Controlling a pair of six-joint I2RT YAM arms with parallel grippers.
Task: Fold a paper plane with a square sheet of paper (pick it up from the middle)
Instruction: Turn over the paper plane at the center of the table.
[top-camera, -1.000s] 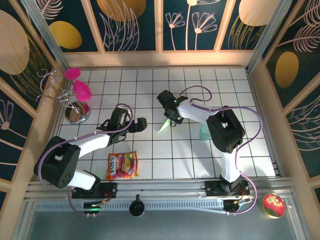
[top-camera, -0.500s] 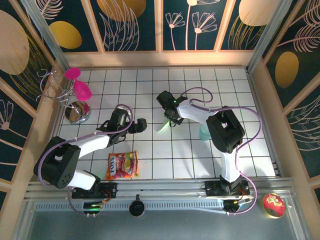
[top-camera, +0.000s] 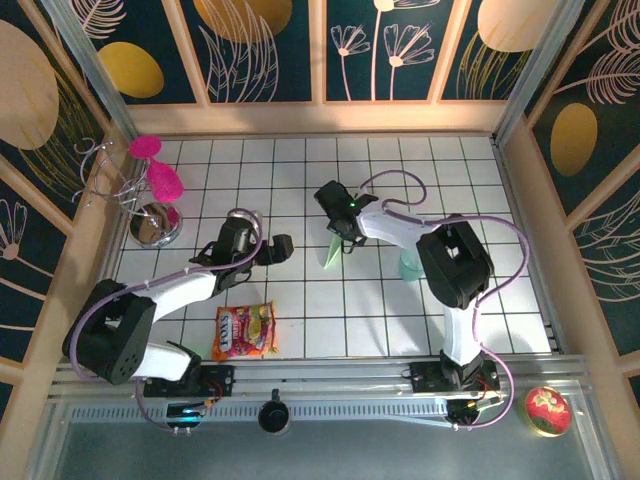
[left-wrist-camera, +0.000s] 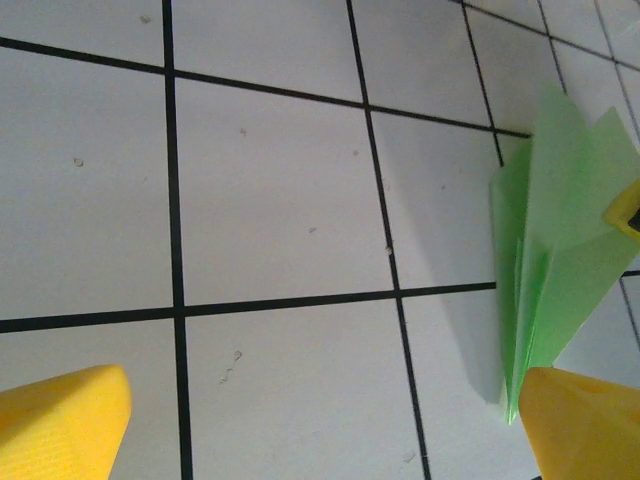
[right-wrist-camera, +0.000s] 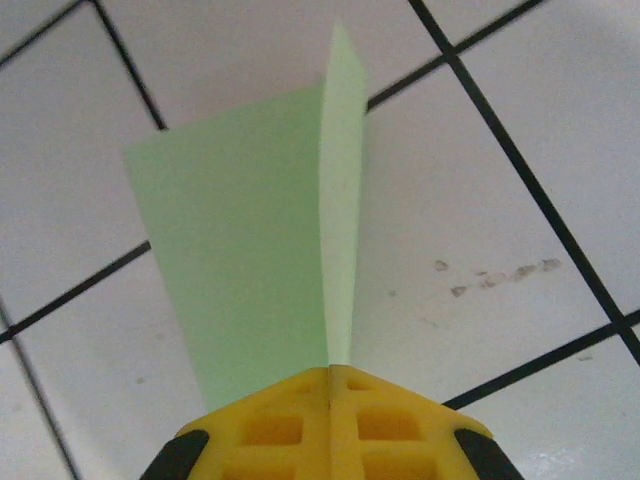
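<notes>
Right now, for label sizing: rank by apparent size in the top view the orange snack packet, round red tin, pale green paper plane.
largest: orange snack packet
round red tin
smallest: pale green paper plane

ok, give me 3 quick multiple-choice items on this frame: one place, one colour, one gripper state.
1. Where does the snack packet lie?
A) on the near-left tiles
B) against the far wall
C) in the far right corner

2. What colour is the paper plane?
A) white
B) pale green
C) pink

3. The right gripper is:
A) wide open
B) shut on the paper plane
C) shut on nothing

Answers:
1 A: the top view shows it in the near rows, left of centre.
2 B: it is green in both wrist views.
3 B: its yellow fingertips meet on the plane's fold.
</notes>
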